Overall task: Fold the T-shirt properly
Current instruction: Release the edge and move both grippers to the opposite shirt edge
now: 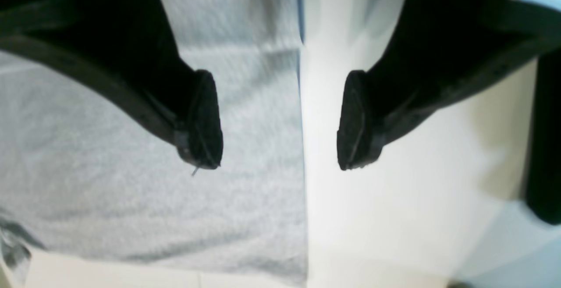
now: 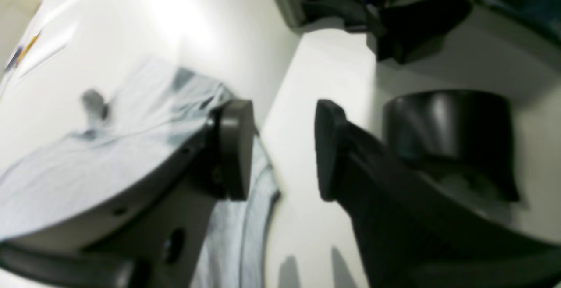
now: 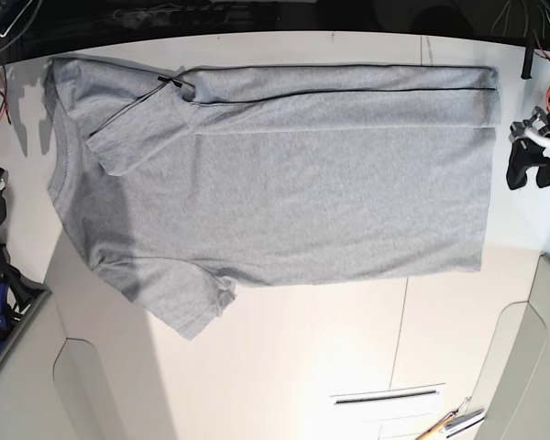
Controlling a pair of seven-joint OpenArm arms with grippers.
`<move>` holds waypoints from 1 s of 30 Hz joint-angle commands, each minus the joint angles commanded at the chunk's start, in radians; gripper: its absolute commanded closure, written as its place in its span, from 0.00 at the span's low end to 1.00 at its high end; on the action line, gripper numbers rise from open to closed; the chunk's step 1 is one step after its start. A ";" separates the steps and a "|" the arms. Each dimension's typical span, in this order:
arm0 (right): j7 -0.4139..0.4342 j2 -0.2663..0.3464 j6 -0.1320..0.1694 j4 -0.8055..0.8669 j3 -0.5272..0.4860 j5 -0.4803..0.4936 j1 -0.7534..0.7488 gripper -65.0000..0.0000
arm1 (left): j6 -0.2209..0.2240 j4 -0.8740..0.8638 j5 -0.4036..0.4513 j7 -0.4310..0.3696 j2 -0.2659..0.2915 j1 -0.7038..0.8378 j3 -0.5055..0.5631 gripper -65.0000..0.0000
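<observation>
Left claw wide open, empty, over T-shirt hem; right claw also open, empty, near collar end.

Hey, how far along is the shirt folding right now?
Early. One long side of the T-shirt already looks folded in along the far edge, its sleeve tucked over the body. Nothing is in hand: the left gripper hangs with jaws open over the hem edge, and the right gripper is open near the collar end. The near sleeve lies spread out, so the second side fold and the crosswise folds remain.
</observation>
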 joint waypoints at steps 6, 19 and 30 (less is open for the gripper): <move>0.169 0.049 -0.001 -0.273 -0.230 -0.143 0.227 0.43 | 0.018 -0.316 0.107 -0.056 -0.028 -0.266 0.175 0.32; 0.415 0.040 -0.015 -0.761 -0.427 -0.355 0.448 0.43 | 0.014 -1.083 0.232 -0.211 -0.077 -0.752 0.412 0.28; 0.414 -0.055 0.016 -0.766 -0.428 -0.353 0.459 0.43 | -0.068 -1.101 0.146 -0.089 -0.013 -0.761 0.417 0.28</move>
